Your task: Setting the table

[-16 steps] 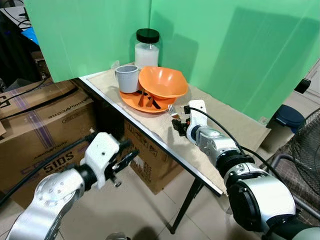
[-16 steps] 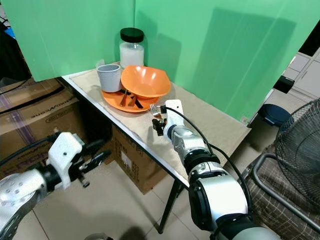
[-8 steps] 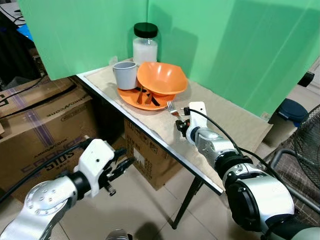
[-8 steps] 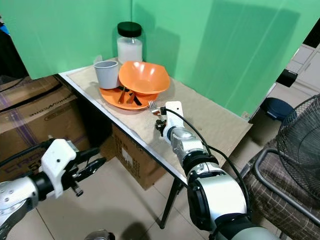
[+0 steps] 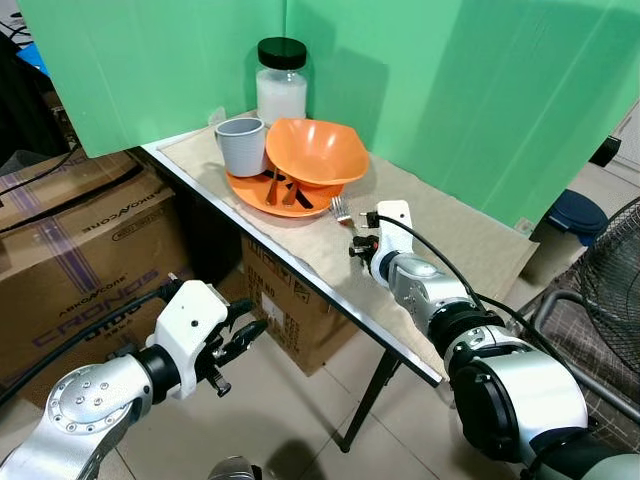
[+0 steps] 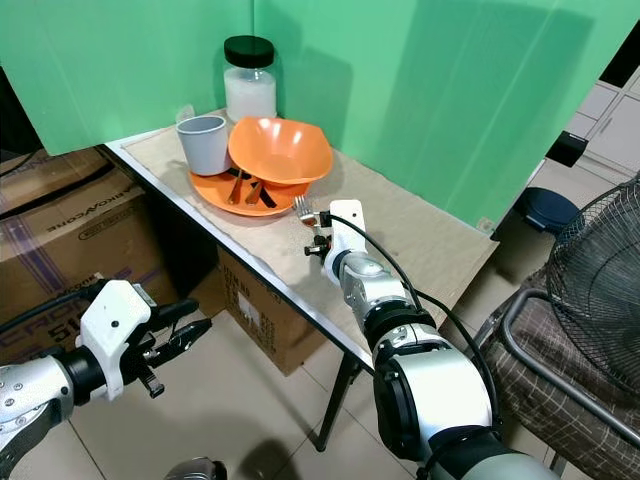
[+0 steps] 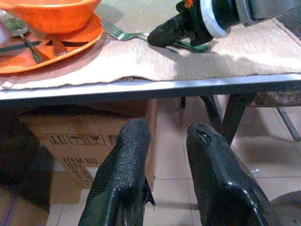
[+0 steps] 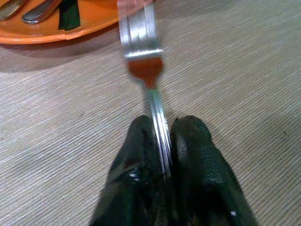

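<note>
Two black fingers of right gripper (image 8: 162,155) pinched on fork (image 8: 143,61) handle, tines pointing toward orange plate (image 8: 61,26), fork low over beige mat (image 8: 235,70), contact with mat cannot tell. Right gripper (image 5: 360,245) on table near front edge, just beside plate (image 5: 262,197), fork (image 5: 342,210) head between gripper and plate rim. On plate: orange bowl (image 5: 316,151) tilted toward the robot, plus two spoons (image 5: 280,187) and something dark lying under bowl's front. Grey cup (image 5: 241,146) at plate's left-back edge, touching or just beside bowl. Jar (image 5: 281,82) with black lid and white contents behind cup and bowl, against green screen (image 5: 480,90). Mat covering table (image 5: 330,292), metal edge strip along front, black legs below. Left gripper (image 5: 240,335) above table level, out over tiled floor (image 5: 300,420), well apart from tableware, fingers (image 7: 124,174) narrowly parted, holding nothing. Seen past those fingers: table edge, cardboard box (image 7: 94,136) under table, right gripper (image 7: 171,35) with fork (image 7: 117,33) above. Cardboard boxes (image 5: 90,250) stacked left of table, another box (image 5: 290,310) under it. Fan grille (image 5: 610,290) and dark blue bin (image 5: 575,215) at right, checked fabric (image 6: 560,400) on a metal frame lower right.
</note>
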Tool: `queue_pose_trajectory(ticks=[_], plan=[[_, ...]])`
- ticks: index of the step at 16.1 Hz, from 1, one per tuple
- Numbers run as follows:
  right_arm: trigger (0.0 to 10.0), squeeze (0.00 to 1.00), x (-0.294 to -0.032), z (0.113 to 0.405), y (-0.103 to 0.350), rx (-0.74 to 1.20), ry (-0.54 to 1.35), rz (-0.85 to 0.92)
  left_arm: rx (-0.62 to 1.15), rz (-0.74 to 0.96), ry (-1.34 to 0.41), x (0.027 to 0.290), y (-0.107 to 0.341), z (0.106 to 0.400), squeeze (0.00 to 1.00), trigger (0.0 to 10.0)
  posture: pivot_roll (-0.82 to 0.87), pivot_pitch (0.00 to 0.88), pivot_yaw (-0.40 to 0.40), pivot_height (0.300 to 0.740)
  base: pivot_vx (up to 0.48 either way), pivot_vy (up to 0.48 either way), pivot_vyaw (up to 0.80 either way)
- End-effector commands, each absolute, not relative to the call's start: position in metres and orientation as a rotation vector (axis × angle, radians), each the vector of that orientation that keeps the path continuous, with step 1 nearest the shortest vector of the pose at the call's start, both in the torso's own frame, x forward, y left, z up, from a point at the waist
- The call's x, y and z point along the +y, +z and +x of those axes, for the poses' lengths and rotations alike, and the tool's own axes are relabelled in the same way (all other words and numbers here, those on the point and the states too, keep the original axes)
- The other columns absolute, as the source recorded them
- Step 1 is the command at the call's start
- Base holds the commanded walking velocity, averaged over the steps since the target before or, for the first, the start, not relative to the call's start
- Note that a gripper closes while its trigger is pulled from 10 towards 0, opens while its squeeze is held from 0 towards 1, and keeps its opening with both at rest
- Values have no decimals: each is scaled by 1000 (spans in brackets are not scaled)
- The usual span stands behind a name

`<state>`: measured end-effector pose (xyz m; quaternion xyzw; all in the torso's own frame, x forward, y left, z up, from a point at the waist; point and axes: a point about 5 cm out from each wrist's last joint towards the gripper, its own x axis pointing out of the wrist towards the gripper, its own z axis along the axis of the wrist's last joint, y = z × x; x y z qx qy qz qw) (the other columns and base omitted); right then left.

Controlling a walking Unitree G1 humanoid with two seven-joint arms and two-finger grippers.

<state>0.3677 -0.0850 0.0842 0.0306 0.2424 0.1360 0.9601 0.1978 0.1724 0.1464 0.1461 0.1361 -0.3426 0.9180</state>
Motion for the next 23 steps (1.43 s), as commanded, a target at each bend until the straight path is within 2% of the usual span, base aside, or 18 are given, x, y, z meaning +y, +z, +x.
queue_pose_trajectory(ticks=[1, 7, 10, 12, 14, 15, 16, 17, 21, 23], plan=[[0, 0, -87, 366, 80, 531, 270, 61, 267, 307, -713, 171, 151, 198, 0, 10000, 183, 63, -94, 740, 0, 0, 0], [0, 0, -89, 373, 92, 494, 279, 60, 249, 319, -724, 171, 154, 206, 0, 10000, 176, 27, -75, 740, 0, 0, 0], [0, 0, -105, 384, 110, 422, 257, 82, 212, 330, -728, 168, 156, 220, 0, 10000, 152, 0, -56, 740, 0, 0, 0], [0, 0, -124, 389, 123, 361, 235, 110, 177, 320, -713, 164, 158, 235, 0, 10000, 131, 0, -39, 740, 0, 0, 0], [0, 0, -142, 385, 126, 334, 221, 150, 149, 308, -692, 156, 158, 246, 0, 10000, 110, 0, -16, 740, 0, 0, 0], [235, 0, -150, 379, 129, 298, 225, 100, 129, 298, -665, 152, 160, 253, 0, 10000, 98, 0, -10, 740, 0, 0, 0], [8314, 0, -159, 368, 136, 245, 227, 91, 100, 246, -594, 147, 163, 262, 0, 10000, 78, 0, -1, 740, 0, 0, 0], [10000, 0, -169, 352, 144, 182, 217, 50, 69, 200, -550, 141, 167, 267, 0, 10000, 68, 0, -2, 740, 0, 0, 0], [10000, 0, -182, 305, 160, 76, 169, -52, 39, 229, -496, 132, 163, 278, 0, 10000, 38, 0, 0, 740, 0, 0, 0], [10000, 0, -182, 288, 162, 69, 145, 39, 48, 225, -455, 134, 162, 279, 0, 10000, 25, 0, 5, 740, 0, 0, 0]])
